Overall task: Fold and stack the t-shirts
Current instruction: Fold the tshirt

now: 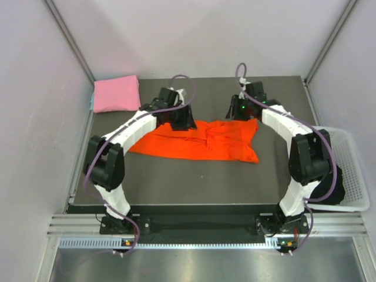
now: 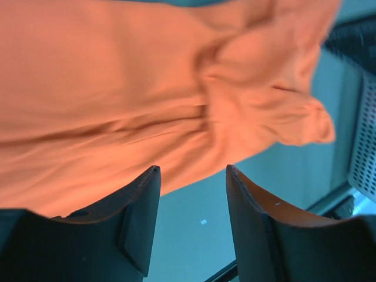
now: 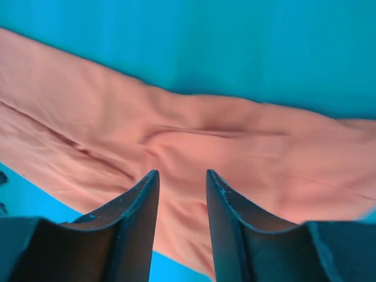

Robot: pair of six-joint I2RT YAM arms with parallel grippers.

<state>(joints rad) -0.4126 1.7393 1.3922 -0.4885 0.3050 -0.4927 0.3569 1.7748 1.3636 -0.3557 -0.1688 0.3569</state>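
Observation:
An orange-red t-shirt (image 1: 205, 141) lies rumpled and partly folded across the middle of the dark table. A pink t-shirt (image 1: 116, 94) sits folded at the far left corner. My left gripper (image 1: 178, 119) hangs over the middle of the orange shirt's far edge. In the left wrist view its jaws (image 2: 192, 170) stand open, bare table between them and the shirt (image 2: 147, 100) just beyond the tips. My right gripper (image 1: 242, 110) is at the shirt's far right corner. Its jaws (image 3: 182, 176) are parted above the shirt (image 3: 194, 147), with no cloth pinched between them.
A white lattice basket (image 1: 349, 170) stands off the table's right edge, beside the right arm. Grey walls with metal rails close in the left, right and far sides. The table's front edge (image 1: 194, 207) runs just ahead of both arm bases.

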